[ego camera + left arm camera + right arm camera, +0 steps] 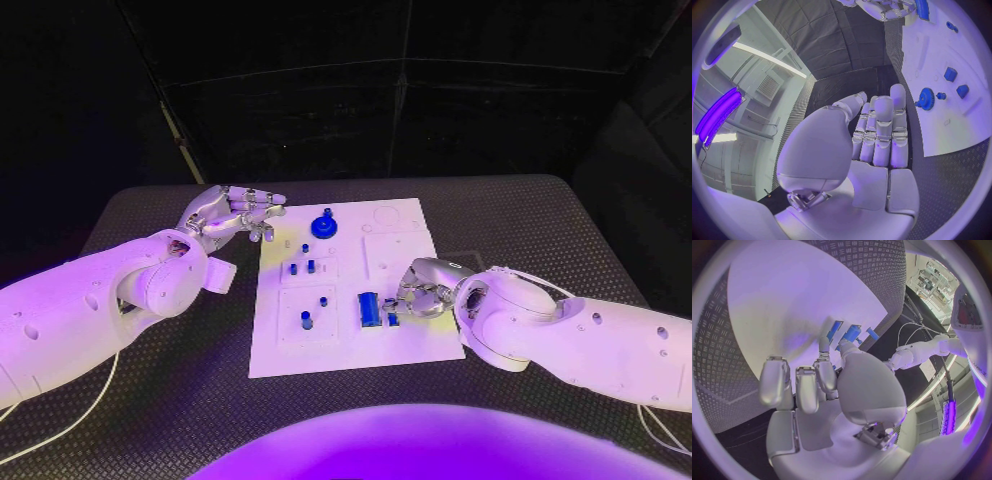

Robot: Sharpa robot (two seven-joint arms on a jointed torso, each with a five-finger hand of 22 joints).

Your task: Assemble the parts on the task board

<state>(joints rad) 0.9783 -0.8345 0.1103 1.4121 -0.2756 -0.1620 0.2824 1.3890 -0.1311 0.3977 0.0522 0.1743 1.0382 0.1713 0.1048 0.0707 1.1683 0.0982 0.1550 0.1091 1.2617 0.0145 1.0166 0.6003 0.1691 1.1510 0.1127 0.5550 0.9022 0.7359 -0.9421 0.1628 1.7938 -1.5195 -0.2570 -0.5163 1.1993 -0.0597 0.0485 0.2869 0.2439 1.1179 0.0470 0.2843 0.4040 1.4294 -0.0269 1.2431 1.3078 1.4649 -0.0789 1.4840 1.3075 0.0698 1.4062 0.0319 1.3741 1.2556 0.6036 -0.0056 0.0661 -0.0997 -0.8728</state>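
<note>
Task board: the white task board (346, 345) lies mid-table; every place below is given relative to it.
Blue cylinder: a blue cylinder (369, 308) lies on the board's right half, toward the near edge, a smaller blue piece (392, 319) just beside it.
Blue gear: a blue gear (325, 226) sits near the board's far edge, left of centre; small blue pegs (300, 267) stand between it and the near edge.
Right hand: the right hand (421, 290) rests low over the board's right side, fingertips at the cylinder; the right wrist view shows a finger (824, 351) beside the blue pieces (852, 333). Whether it pinches anything cannot be told.
Left hand: the left hand (231, 215) hovers off the board's far left corner, near the gear, holding nothing, fingers nearly straight and close together; the left wrist view shows its fingers (882, 131) extended side by side.
Step in hand, judged: grasping the cylinder.
Doing it well: likely close squarely across the cylinder's sides so it cannot roll, avoid nudging the neighbouring piece, and lift straight.
</note>
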